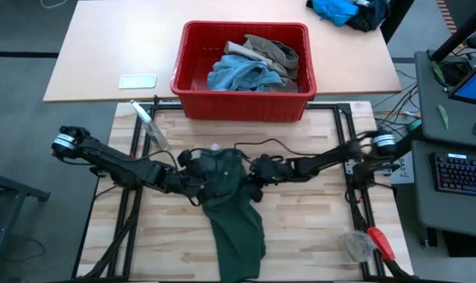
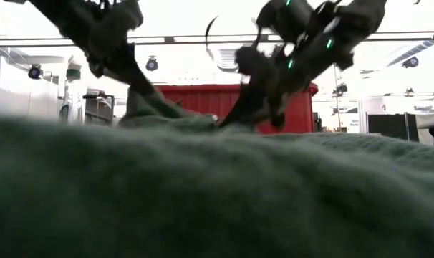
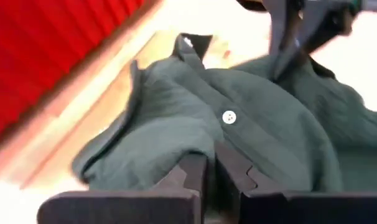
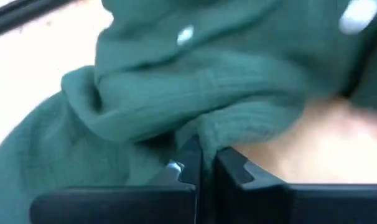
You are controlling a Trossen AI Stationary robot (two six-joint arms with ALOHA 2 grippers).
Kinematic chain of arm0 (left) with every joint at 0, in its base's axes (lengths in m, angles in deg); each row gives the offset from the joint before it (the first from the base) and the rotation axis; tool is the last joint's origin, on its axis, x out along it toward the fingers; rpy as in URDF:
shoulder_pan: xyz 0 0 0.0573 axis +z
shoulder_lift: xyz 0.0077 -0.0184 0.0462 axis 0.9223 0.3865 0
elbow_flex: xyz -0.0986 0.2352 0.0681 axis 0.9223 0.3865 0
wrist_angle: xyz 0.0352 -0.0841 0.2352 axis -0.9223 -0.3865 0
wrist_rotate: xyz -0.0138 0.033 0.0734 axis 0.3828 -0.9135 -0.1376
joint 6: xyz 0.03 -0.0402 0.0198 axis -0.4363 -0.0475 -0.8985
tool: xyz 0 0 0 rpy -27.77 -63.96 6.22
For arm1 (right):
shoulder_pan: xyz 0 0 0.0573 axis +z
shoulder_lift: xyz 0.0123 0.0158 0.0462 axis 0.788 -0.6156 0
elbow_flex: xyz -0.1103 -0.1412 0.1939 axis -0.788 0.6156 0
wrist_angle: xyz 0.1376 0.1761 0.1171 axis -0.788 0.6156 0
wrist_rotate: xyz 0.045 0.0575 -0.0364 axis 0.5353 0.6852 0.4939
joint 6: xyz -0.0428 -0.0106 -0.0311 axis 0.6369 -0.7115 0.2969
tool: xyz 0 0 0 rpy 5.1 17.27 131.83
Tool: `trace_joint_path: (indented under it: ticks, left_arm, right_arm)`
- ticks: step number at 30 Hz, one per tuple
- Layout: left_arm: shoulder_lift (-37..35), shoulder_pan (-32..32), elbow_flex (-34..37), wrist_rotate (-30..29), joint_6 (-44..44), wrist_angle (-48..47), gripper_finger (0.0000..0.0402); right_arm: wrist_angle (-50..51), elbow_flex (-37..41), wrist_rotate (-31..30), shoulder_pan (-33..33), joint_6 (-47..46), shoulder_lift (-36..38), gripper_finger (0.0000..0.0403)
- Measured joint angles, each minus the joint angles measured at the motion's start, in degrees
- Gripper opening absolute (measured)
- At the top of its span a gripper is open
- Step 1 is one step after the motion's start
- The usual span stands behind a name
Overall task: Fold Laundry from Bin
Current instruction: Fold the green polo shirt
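Here the left gripper and right gripper are each pinching the dark green garment by a fold of its cloth (white button showing), the rest trailing down the wooden table. Pulling outward evenly should flatten it. More laundry is waiting in the red bin.

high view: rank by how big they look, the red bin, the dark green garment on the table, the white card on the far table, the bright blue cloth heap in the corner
1. red bin
2. dark green garment, only somewhat smaller
3. bright blue cloth heap, cut off by the frame edge, so its full size is unsure
4. white card
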Motion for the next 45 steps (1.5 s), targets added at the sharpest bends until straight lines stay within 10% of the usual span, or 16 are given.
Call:
trace_joint_path:
  ticks: [9,18,39,45]
  left_arm:
    - [0.26,-5.38,-19.31,-11.53,-4.84,-21.38,0.0000]
    - [0.50,-9.07,-35.22,-17.00,-14.62,-24.74,0.0000]
    - [0.49,-9.53,-61.59,-14.28,-37.11,-23.72,0.0000]
    - [0.52,-6.83,-56.37,-16.43,-29.98,-30.11,0.0000]
  right_arm:
    - [15.37,0.00,-19.81,9.22,6.23,24.13,0.0010]
    - [14.11,-0.98,-20.45,14.54,14.03,35.60,0.0009]
    - [39.14,-37.41,-20.90,21.49,28.26,26.29,0.0009]
    - [58.60,-46.35,-36.51,20.62,19.09,22.21,0.0009]
